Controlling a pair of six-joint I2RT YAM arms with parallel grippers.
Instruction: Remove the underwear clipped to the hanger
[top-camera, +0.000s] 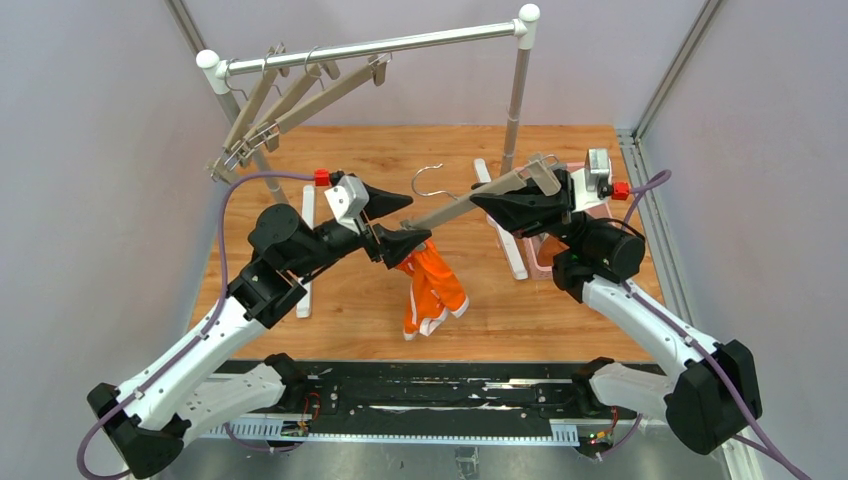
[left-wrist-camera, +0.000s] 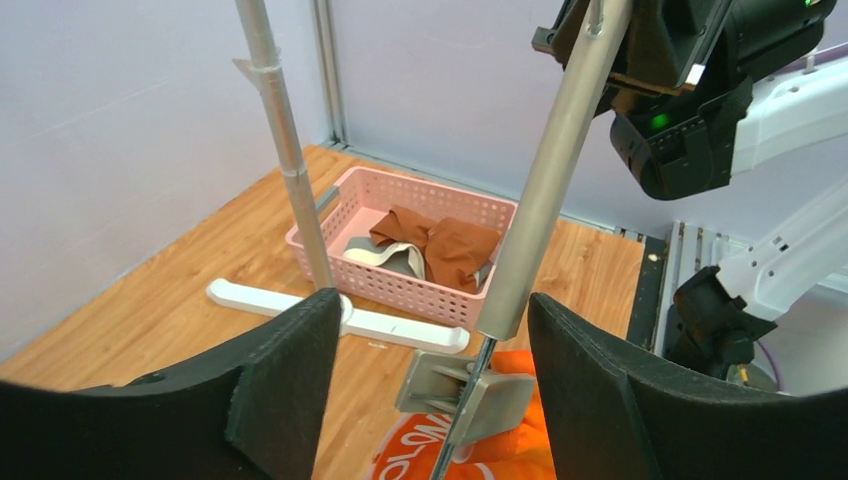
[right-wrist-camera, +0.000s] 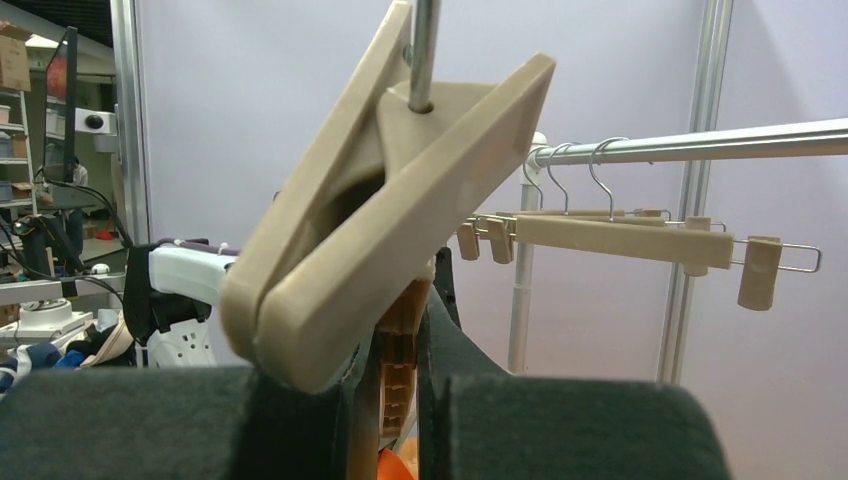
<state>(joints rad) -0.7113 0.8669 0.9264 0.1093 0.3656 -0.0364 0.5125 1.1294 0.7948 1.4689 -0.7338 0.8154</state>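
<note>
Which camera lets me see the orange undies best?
The top external view: the orange underwear hangs there whole, clipped to the hanger. The left wrist view shows only its top part under the clip; the right wrist view shows just an orange sliver at the bottom.

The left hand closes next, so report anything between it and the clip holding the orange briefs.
Nothing visible but the hanger. The open left hand flanks the beige plastic clip pinching the bright orange cloth briefs; only the grey-beige hanger bar and its metal stem share that gap.
</note>
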